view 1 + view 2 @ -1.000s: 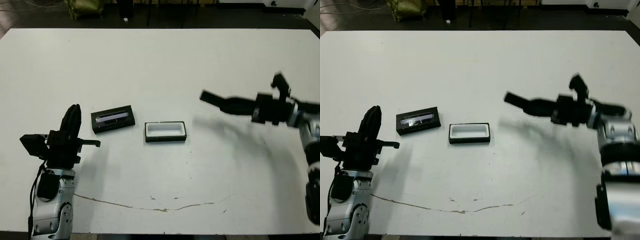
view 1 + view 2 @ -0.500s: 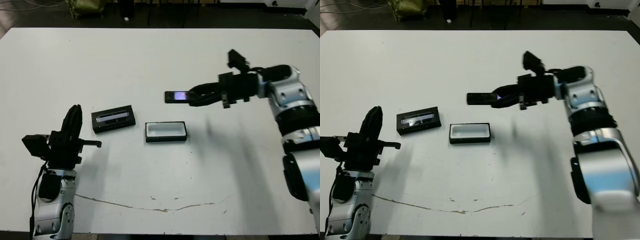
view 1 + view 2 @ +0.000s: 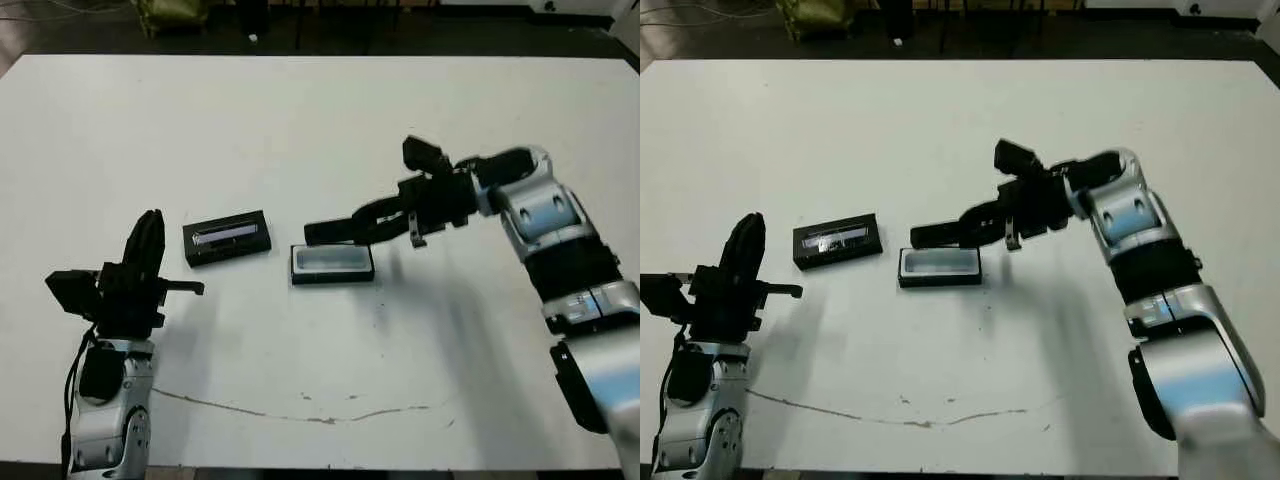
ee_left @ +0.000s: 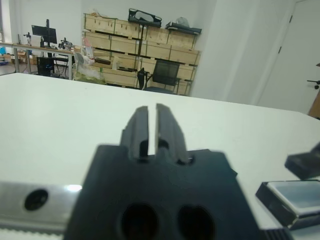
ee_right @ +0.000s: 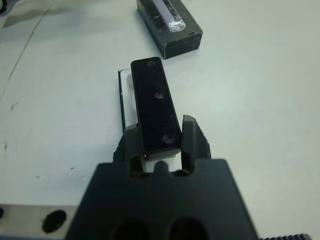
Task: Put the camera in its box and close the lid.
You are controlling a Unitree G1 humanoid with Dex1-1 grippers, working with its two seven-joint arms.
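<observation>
One camera (image 5: 155, 106) in the right pincer (image 5: 161, 136), one box (image 3: 332, 263), one lid (image 3: 227, 237).

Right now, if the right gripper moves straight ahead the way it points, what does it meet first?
Probably the flat black lid with the glossy strip. The right gripper, holding the matte black camera bar, points over the shallow white-lined box toward it; height is unclear.

Workshop: stacked wooden crates (image 4: 142, 47), desks

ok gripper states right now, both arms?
Left gripper: jaws shut, holding nothing.
Right gripper: jaws shut on the camera, held over the box.
</observation>
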